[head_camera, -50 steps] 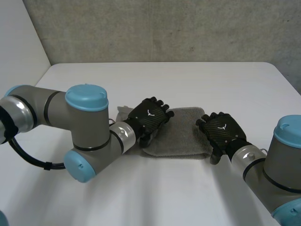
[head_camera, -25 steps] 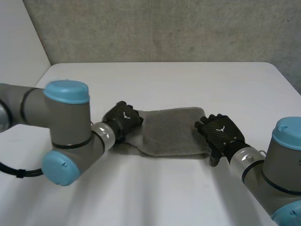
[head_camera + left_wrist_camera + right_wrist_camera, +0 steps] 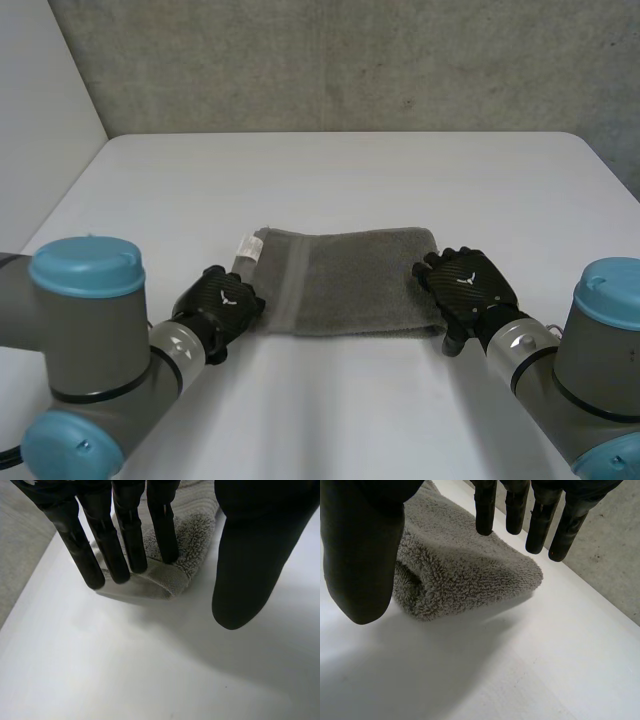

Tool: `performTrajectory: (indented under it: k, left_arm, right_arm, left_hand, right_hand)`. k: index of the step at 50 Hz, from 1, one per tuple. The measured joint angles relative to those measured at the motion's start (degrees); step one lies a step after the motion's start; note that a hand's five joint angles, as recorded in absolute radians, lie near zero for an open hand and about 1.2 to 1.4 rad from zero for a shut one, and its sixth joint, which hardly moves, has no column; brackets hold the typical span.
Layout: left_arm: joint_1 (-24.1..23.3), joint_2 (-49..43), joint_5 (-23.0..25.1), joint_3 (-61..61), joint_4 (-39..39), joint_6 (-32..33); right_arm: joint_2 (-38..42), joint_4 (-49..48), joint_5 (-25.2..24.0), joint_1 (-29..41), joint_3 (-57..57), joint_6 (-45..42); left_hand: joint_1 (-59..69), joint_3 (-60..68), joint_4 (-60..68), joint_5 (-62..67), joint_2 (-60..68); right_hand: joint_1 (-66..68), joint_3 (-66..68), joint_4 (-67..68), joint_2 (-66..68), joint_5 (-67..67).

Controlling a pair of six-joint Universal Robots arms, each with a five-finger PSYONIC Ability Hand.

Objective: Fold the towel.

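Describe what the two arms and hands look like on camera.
The left arm and right arm are thick grey tubes with round light-blue caps and a silver ring at each wrist. The left hand and right hand are black, with slim rod-like fingers, a broader thumb, and a small white mark on the back.

Lab-like test bench: bare white table (image 3: 350,180), raw concrete wall (image 3: 350,60).

White table (image 3: 350,170) before grey concrete wall (image 3: 350,60).
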Motion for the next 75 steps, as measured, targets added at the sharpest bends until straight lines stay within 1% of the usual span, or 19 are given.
performTrajectory:
  k: [4,7,13,21,26,28,31,32,35,37,44,51,52,55,57,59,63,67,75]
  left_arm:
    - [-0.19,3.39,0.01,-1.36,0.46,-1.43]
    - [-0.49,5.59,0.04,-1.84,1.02,-3.41]
    - [-0.71,7.71,0.12,-2.1,2.56,-6.69]
    - [-0.27,7.47,0.04,-2.09,4.69,-7.69]
    - [-0.06,7.21,-0.01,-1.92,6.51,-9.2]
    - [-0.01,7.27,0.0,-1.68,6.99,-10.43]
    - [0.1,7.5,0.07,-0.88,7.5,-13.21]
    - [0.17,7.63,0.1,-0.28,7.7,-14.93]
    - [0.47,7.84,0.18,1.35,8.15,-19.38]
    - [0.87,7.91,0.27,2.46,8.63,-22.74]
    - [2.19,7.61,0.62,4.28,11.4,-32.45]
    - [3.13,7.19,0.94,1.96,15.87,-39.19]
    - [3.43,7.23,0.99,1.28,16.82,-40.18]
    - [4.12,7.37,1.09,-0.24,18.56,-42.07]
    - [4.56,7.5,1.28,-1.27,19.59,-43.32]
    - [4.84,7.59,1.56,-1.85,20.12,-44.08]
    - [5.51,7.7,2.41,-2.72,20.57,-44.99]
    - [6.45,7.86,3.08,-3.37,20.58,-45.27]
    - [8.13,8.88,3.41,-4.15,20.48,-45.28]
  right_arm:
    - [0.1,-0.03,0.0,0.0,0.05,-0.07]
    - [0.14,-0.22,-0.01,0.0,0.08,-0.01]
    - [0.7,-1.61,0.02,0.0,0.26,0.23]
    - [2.09,-3.51,0.12,-0.02,0.04,0.33]
    - [3.42,-3.89,0.16,-0.16,-0.74,0.35]
    - [3.69,-3.9,0.21,-0.3,-0.95,0.39]
    - [3.76,-3.8,0.35,-0.55,-1.2,0.49]
    - [3.67,-3.7,0.42,-0.64,-1.26,0.57]
    - [2.99,-3.25,0.54,-0.76,-1.16,1.24]
    - [2.31,-2.93,0.53,-0.76,-0.96,2.48]
    - [1.16,-2.44,0.11,-0.76,-0.8,9.44]
    - [2.23,-2.58,-0.36,-0.61,-1.55,13.27]
    - [2.68,-2.61,-0.37,-0.58,-1.73,13.48]
    - [3.71,-2.66,-0.18,-0.55,-2.2,13.51]
    - [4.41,-2.62,0.15,-0.57,-2.57,13.24]
    - [4.7,-2.55,0.53,-0.6,-2.8,12.82]
    - [4.33,-2.19,2.08,-0.79,-2.76,9.97]
    - [2.12,-1.57,3.89,-1.62,-1.48,2.86]
    - [-4.26,-1.1,4.8,-5.37,-0.29,-17.86]
  left_hand:
    - [-10.64,-10.57,-10.59,-11.18,-10.57]
    - [-14.14,-14.19,-14.15,-14.72,-14.31]
    - [-17.9,-17.96,-17.88,-18.51,-17.94]
    - [-21.13,-21.29,-21.19,-21.81,-21.21]
    - [-24.08,-24.26,-24.25,-24.31,-24.28]
    - [-24.67,-24.86,-24.81,-24.62,-24.85]
    - [-25.04,-25.24,-25.27,-24.78,-25.27]
    - [-25.22,-25.35,-25.4,-24.79,-25.34]
    - [-25.5,-25.77,-25.79,-24.83,-25.7]
    - [-25.7,-25.93,-25.91,-24.85,-25.83]
    - [-25.75,-25.99,-26.02,-24.88,-25.95]
    - [-25.75,-25.99,-26.02,-24.88,-25.95]
    - [-25.75,-25.99,-26.03,-24.88,-25.95]
    - [-25.76,-26.07,-26.03,-24.88,-25.95]
    - [-25.77,-26.1,-26.08,-24.88,-26.06]
    - [-25.85,-26.11,-26.08,-24.88,-26.06]
    - [-25.95,-26.11,-26.09,-24.88,-26.06]
    - [-25.95,-26.11,-26.11,-24.88,-26.06]
    - [-25.96,-26.11,-26.17,-24.88,-26.07]
  right_hand:
    - [0.7,0.79,0.77,0.77,0.69]
    - [4.19,4.47,4.86,4.6,4.45]
    - [14.46,14.85,14.99,15.5,14.0]
    - [28.18,28.78,28.92,29.45,27.41]
    - [43.98,44.22,44.24,44.86,42.34]
    - [45.93,46.14,46.67,46.88,44.55]
    - [45.13,45.55,45.95,46.24,44.36]
    - [42.17,42.71,43.0,43.33,42.04]
    - [23.36,24.01,24.47,24.48,22.9]
    - [20.48,21.72,21.57,22.58,19.05]
    - [20.44,21.72,21.54,22.58,18.78]
    - [21.46,21.99,22.28,22.75,20.74]
    - [23.81,23.49,24.1,24.09,23.16]
    - [38.75,39.21,38.64,40.16,37.41]
    - [55.03,55.22,55.49,56.43,53.57]
    - [58.14,59.32,59.57,59.35,57.64]
    - [58.14,59.69,59.9,59.36,57.73]
    - [58.14,59.69,59.9,59.36,57.75]
    - [58.15,59.69,59.9,59.36,57.9]
